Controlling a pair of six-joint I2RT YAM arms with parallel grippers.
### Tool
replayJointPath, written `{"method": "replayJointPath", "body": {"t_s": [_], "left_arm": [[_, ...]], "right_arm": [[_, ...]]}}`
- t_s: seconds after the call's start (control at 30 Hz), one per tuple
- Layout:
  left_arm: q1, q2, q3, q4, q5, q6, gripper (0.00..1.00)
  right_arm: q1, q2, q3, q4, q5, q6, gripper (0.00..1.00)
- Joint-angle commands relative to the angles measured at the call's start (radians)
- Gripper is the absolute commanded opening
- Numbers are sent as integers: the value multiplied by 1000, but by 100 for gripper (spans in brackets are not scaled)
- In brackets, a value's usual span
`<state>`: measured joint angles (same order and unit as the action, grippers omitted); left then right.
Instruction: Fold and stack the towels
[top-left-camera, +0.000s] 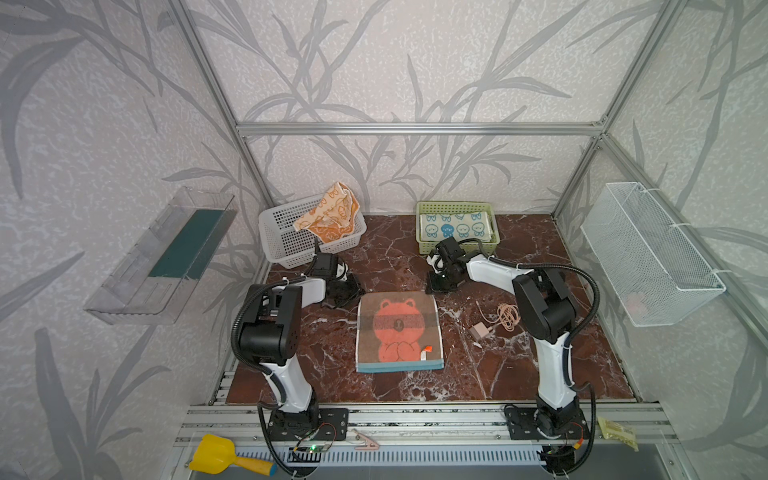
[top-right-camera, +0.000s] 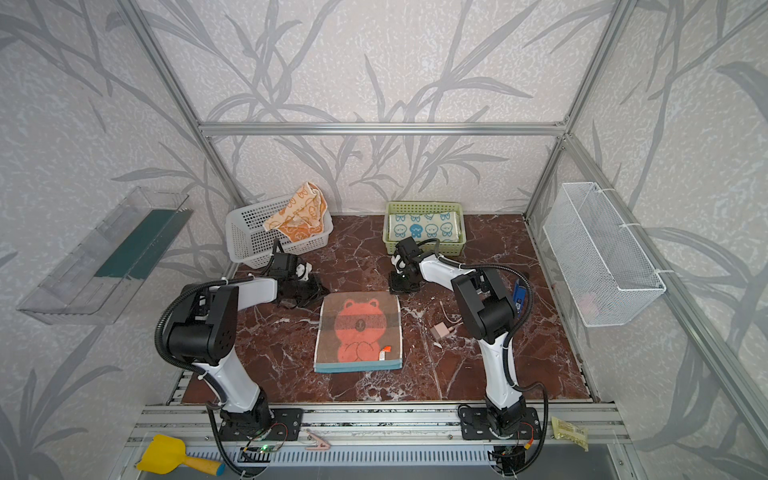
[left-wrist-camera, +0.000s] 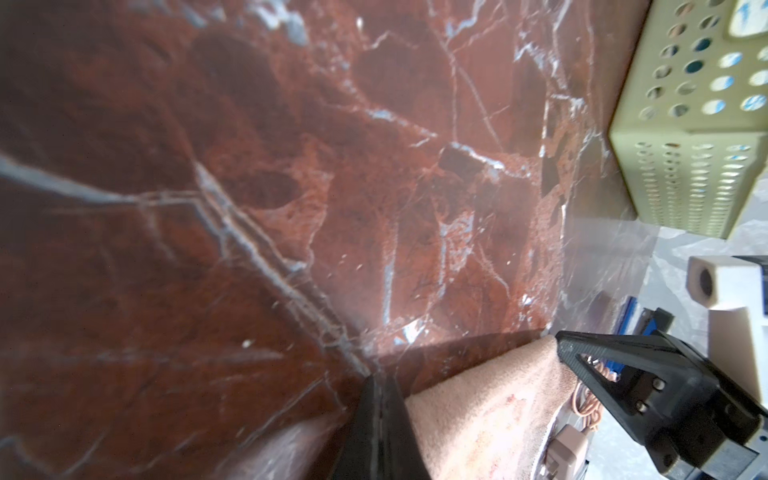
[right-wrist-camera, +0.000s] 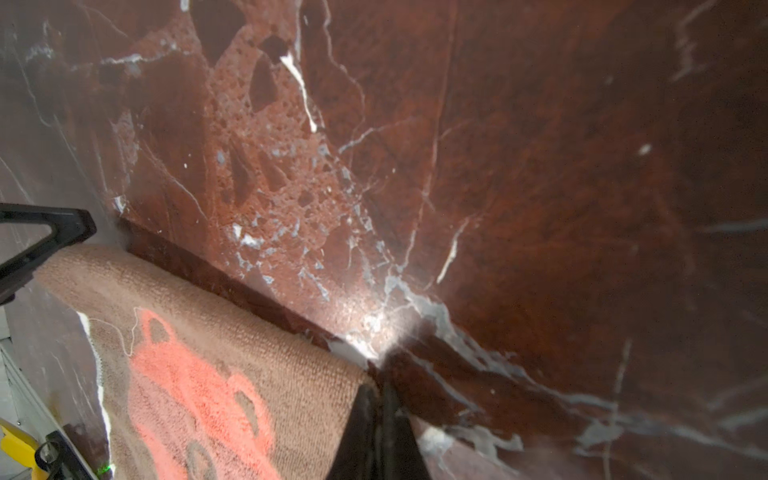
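A coral bear towel (top-left-camera: 399, 332) (top-right-camera: 359, 332) lies spread flat mid-table, blue hem toward the front. My left gripper (top-left-camera: 358, 292) (left-wrist-camera: 380, 384) is shut on its far left corner, and my right gripper (top-left-camera: 433, 290) (right-wrist-camera: 378, 390) is shut on its far right corner. In both wrist views the towel's far edge runs taut between the two grippers. An orange bunny towel (top-left-camera: 332, 216) hangs crumpled over a white basket (top-left-camera: 282, 237). A folded blue bunny towel (top-left-camera: 455, 226) lies in a green basket (top-left-camera: 457, 205).
A pink charger (top-left-camera: 480, 331) with a coiled cable (top-left-camera: 507, 316) lies right of the bear towel. A wire mesh basket (top-left-camera: 648, 253) hangs on the right wall and a clear shelf (top-left-camera: 162, 253) on the left wall. A yellow scoop (top-left-camera: 216, 455) rests on the front rail.
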<state>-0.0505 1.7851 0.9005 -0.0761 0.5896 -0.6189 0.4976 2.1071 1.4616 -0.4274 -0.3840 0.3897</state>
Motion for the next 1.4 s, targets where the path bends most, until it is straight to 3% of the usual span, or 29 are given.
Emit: {"method": "replayJointPath", "body": {"t_s": [0.0,0.23,0.63,0.9,1.17,1.37], "left_arm": [[8,-42,9,49,29,13,0],[10,-142,39,43,36,50,0],[13,-183,-7,94,59,50,0],[14,-254,-28,85,22,86,0],[32,-275,-132,117,9,106,0],[69,-322,-152,131,63,96,0]], "right_arm": [[-11,-9,51,-45,-11,-58,0],[-12,-83,78,-63,18,-141,0],[-12,-146,57,-47,47,-223,0],[-14,-182,96,-33,75,-310,0],[0,-255,-84,130,22,-297,0],[25,-357,-186,169,26,-291,0]]}}
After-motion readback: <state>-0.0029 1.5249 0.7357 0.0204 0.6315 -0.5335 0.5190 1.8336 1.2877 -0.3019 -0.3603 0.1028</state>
